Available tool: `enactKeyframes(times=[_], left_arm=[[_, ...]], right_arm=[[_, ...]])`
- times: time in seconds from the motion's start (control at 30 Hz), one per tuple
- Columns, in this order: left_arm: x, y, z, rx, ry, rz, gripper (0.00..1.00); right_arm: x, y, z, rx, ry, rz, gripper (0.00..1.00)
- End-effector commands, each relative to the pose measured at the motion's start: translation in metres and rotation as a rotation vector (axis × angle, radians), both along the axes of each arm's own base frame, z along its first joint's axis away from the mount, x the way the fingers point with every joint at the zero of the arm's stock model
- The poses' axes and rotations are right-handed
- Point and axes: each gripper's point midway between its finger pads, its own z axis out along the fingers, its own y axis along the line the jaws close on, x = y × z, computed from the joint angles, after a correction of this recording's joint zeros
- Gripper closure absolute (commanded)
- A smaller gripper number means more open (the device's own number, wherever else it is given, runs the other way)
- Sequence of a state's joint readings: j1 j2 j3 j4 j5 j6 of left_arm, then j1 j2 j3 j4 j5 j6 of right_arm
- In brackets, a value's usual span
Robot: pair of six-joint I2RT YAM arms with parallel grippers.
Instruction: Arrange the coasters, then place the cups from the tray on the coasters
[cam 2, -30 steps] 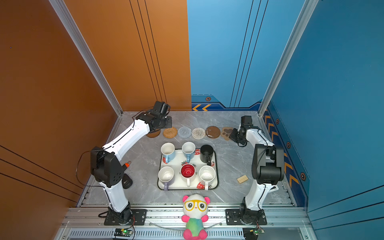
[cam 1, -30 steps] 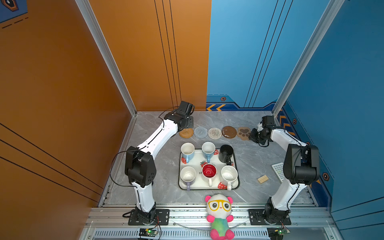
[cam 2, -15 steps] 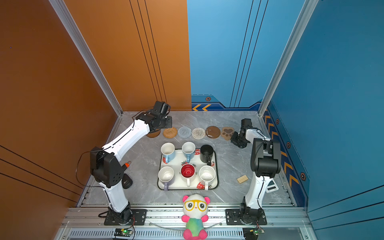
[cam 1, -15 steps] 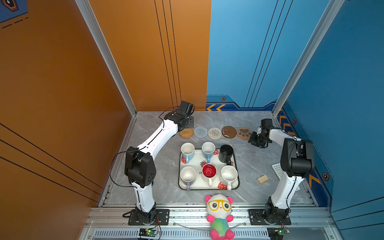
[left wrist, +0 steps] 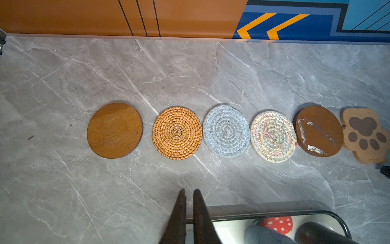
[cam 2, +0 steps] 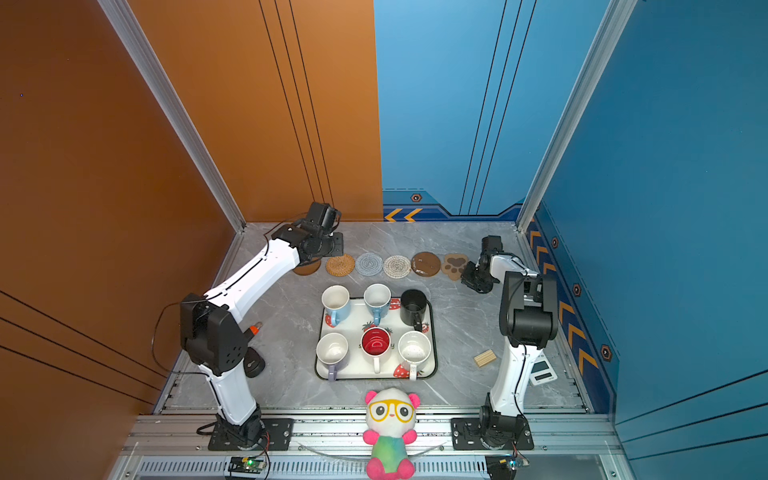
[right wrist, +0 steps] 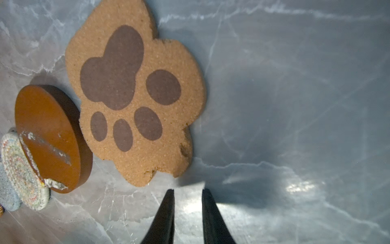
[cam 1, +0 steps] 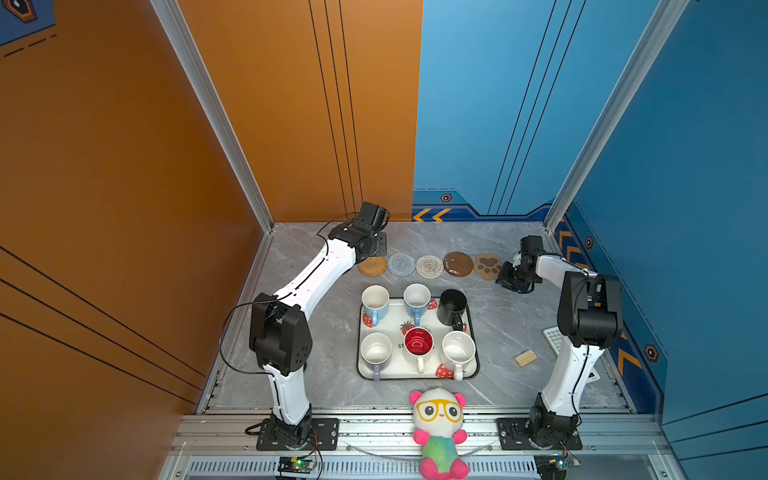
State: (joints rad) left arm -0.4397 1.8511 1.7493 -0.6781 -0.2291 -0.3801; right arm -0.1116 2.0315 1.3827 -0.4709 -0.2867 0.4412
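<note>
Six coasters lie in a row near the back wall: a wooden disc, a rattan round, a grey-blue round, a beige round, a scuffed brown disc and a paw-print mat. Six cups stand on the strawberry tray: two light blue, one black, lavender, red-inside, speckled. My left gripper hovers shut and empty between row and tray. My right gripper is slightly open and empty, just off the paw mat's edge.
A plush panda sits at the table's front edge. A small wooden block and a white device lie by the right arm's base. A dark object lies by the left arm. Walls close the back and sides.
My right gripper has opened and come down just beside the paw-print mat. The left arm has not moved.
</note>
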Motion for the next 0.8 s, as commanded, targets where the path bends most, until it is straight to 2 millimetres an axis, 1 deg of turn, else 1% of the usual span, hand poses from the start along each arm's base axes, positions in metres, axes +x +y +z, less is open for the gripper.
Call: enactKeyframes(times=[0.0, 0.13, 0.27, 0.43, 0.53, 0.67, 0.73, 0.77], left_arm=[[-0.005, 0.002, 0.027, 0.014, -0.048, -0.010, 0.89], [-0.005, 0.003, 0.025, 0.025, -0.046, -0.004, 0.88], [-0.004, 0.008, 0.021, 0.033, -0.037, 0.007, 0.88], [-0.004, 0.020, 0.017, 0.047, -0.026, 0.034, 0.86], [-0.002, 0.033, 0.013, 0.055, -0.012, 0.063, 0.84], [0.000, 0.059, 0.006, 0.064, 0.010, 0.123, 0.79], [0.002, 0.072, 0.002, 0.065, 0.019, 0.155, 0.70], [0.003, 0.078, -0.001, 0.066, 0.025, 0.172, 0.68]], right_arm=[[0.002, -0.002, -0.005, -0.006, 0.013, 0.009, 0.78], [0.005, -0.002, -0.005, -0.006, 0.008, 0.009, 0.77], [0.011, -0.002, 0.000, 0.001, -0.010, 0.013, 0.78], [0.012, 0.002, 0.001, 0.010, -0.014, 0.018, 0.78], [0.014, 0.001, 0.004, 0.002, -0.025, 0.020, 0.78], [0.015, 0.004, 0.008, 0.019, -0.033, 0.022, 0.78], [0.013, 0.005, 0.013, 0.025, -0.041, 0.022, 0.78], [0.013, 0.006, 0.018, 0.024, -0.051, 0.024, 0.78]])
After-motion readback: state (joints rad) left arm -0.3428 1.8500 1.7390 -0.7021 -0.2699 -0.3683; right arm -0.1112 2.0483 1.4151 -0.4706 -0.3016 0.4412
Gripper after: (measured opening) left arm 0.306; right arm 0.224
